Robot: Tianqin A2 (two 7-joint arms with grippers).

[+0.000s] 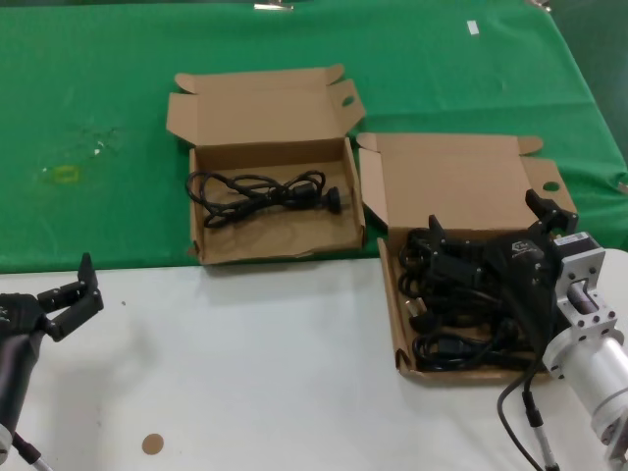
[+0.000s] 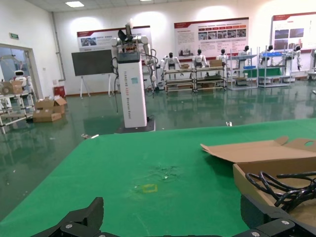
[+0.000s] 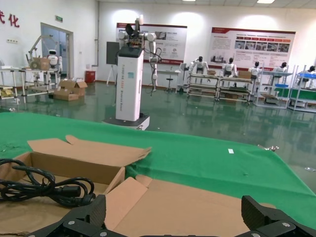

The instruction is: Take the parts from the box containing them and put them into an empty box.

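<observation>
The right gripper (image 1: 491, 240) hangs wide open, holding nothing, directly over the heap of parts (image 1: 461, 304) remaining in the box containing them (image 1: 446, 177). Beyond it and to its left, the empty box (image 1: 270, 147) already holds one cord (image 1: 265, 193). The left gripper (image 1: 71, 294) waits open, well apart. Judged early: most transfers remain.

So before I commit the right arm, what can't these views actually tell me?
- How many cords lie in the larger box: in the head view the right gripper covers the dark tangle.
- Whether the right gripper touches any cord: both wrist views look out over the table, not down.
- The single cord in the smaller box: the right wrist view cuts it off at the edge.
- The left gripper, parked open at the left edge: the left wrist view shows only its tips.
</observation>
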